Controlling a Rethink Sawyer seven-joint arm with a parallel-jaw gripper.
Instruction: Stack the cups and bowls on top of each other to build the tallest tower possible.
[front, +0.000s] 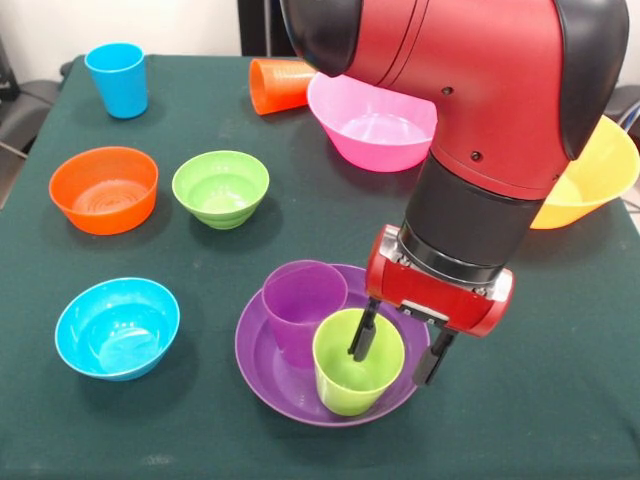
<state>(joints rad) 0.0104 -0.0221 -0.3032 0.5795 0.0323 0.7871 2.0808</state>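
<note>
Gripper (398, 352) low over the purple bowl (262, 368), fingers apart and straddling the right wall of the lime cup (350, 388): one finger (362, 335) inside the mouth, the other outside the rim. Not clamped as far as can be seen. Lime cup upright in the purple bowl. Purple cup (298, 305) just left of the gripper, upright in the same bowl, touching the lime cup.

Farther left: blue bowl (117, 328). Beyond it, green bowl (220, 188) and orange bowl (104, 189), each alone on the table (560, 400).

Behind the arm: pink bowl (370, 125), yellow bowl (590, 180) partly hidden on the right. Orange cup (277, 85) on its side beside the pink bowl. Blue cup (117, 80) upright, far left corner. Nothing stacked except the cups in the purple bowl.
</note>
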